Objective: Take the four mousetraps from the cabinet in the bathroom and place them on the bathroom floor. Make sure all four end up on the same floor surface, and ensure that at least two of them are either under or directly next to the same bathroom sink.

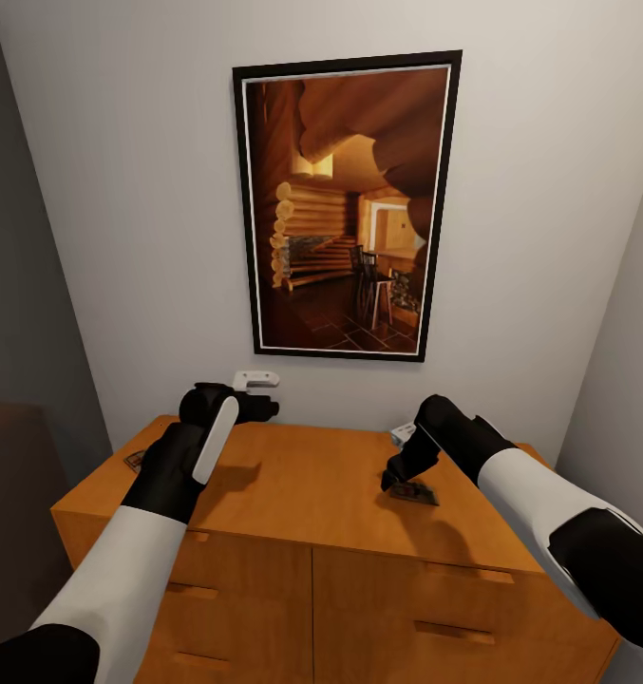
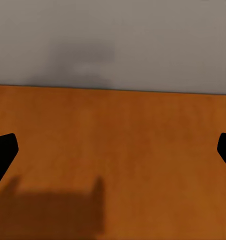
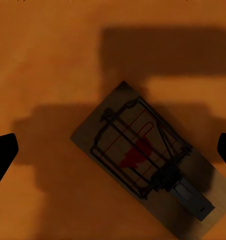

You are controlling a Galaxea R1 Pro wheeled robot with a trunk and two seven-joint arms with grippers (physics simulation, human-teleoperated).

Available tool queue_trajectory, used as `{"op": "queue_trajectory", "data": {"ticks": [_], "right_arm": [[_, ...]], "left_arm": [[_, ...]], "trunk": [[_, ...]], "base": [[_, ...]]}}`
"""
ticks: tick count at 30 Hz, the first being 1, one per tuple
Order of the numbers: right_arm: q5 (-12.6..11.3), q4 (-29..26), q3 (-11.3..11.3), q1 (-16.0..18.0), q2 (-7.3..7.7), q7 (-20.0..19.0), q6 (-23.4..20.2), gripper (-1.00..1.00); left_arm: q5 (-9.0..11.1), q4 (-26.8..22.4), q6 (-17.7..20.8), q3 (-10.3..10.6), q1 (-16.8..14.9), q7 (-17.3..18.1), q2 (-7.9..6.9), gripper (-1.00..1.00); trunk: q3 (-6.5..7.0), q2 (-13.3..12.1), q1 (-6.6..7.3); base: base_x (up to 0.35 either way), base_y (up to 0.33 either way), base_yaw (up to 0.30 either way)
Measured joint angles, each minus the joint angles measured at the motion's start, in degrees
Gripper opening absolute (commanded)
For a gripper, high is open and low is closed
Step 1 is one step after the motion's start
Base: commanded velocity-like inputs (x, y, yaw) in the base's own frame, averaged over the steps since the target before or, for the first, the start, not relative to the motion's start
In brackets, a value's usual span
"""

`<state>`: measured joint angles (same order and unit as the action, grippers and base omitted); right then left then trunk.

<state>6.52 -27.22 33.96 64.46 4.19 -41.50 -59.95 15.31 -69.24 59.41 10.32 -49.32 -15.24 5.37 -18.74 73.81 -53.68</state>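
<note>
The orange-brown cabinet [image 1: 302, 494] stands against a pale wall under a framed picture [image 1: 345, 204]. One mousetrap [image 1: 416, 494] lies flat mid-right on the top, under the right gripper [image 1: 395, 480], spread wide. Another mousetrap [image 1: 134, 461] sits at the left edge. The left gripper [image 1: 250, 408], also wide, hovers over bare wood.

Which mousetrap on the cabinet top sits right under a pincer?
The mousetrap under the right pincer, lying flat mid-right on the cabinet; the other trap lies at the left edge.
</note>
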Motion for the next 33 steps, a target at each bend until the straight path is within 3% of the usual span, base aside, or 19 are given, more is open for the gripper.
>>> {"op": "queue_trajectory", "data": {"ticks": [9,17,33], "right_arm": [[0.0,0.0,0.0,0.0,0.06,0.1,0.0,1.00],[0.0,0.0,0.0,0.0,0.06,0.1,0.0,1.00],[0.0,0.0,0.1,0.0,0.46,1.7,0.0,1.00]], "left_arm": [[0.0,0.0,0.0,0.0,0.0,0.0,0.22,1.00],[0.0,0.2,0.0,0.0,0.0,0.0,0.25,1.00],[0.0,0.3,0.0,0.0,0.0,0.0,0.25,1.00]], "trunk": [[0.00,0.0,0.00],[-1.43,3.2,-1.75],[-1.44,3.2,-1.76]], "base": [[0.000,0.000,0.000],[0.000,0.000,0.000],[0.000,0.000,0.000]]}}
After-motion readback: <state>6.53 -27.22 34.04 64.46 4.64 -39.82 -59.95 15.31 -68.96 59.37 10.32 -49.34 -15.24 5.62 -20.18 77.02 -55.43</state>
